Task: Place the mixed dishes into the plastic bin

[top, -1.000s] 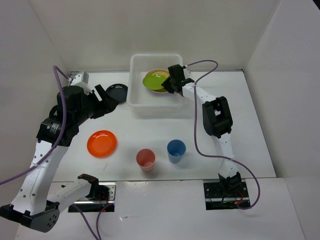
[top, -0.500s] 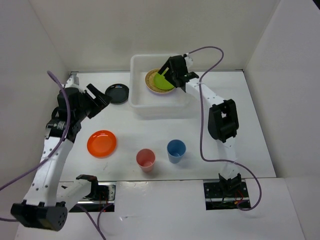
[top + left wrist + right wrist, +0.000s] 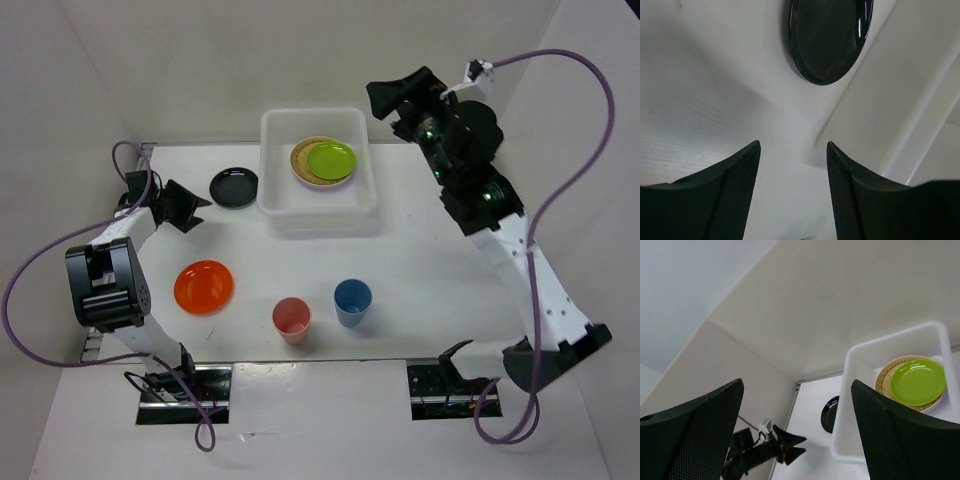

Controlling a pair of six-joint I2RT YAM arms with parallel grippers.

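- One white translucent rectangular plastic bin (image 3: pixel 320 215) stands at the back of the white table (image 3: pixel 420 260); two plates lie flat inside, a lime green round plastic plate (image 3: pixel 331 159) atop a tan lattice-pattern round plate (image 3: pixel 299 160).
- Two more plates lie on the table: a black round plastic plate (image 3: pixel 234 187) just left of the bin, not touching it; an orange round plastic plate (image 3: pixel 204 286) toward the front left.
- Two cups stand upright near the front, close but apart: a pink-red plastic cup (image 3: pixel 291 320) and a blue plastic cup (image 3: pixel 352 302).
- Two grippers: the left gripper (image 3: pixel 792 145) sits low at the table's left edge, facing the black plate, fingers parted with nothing between; the right gripper (image 3: pixel 797 384) is raised right of the bin, fingers spread wide and bare.
- The lime plate covers most of the tan one; the left wrist view cuts the black plate at its top edge; in the right wrist view the bin wall hides part of that plate.
- Half a second ago the right gripper held the lime plate tilted over the bin; now the plate lies level and that arm has lifted away; the left arm has come down low.
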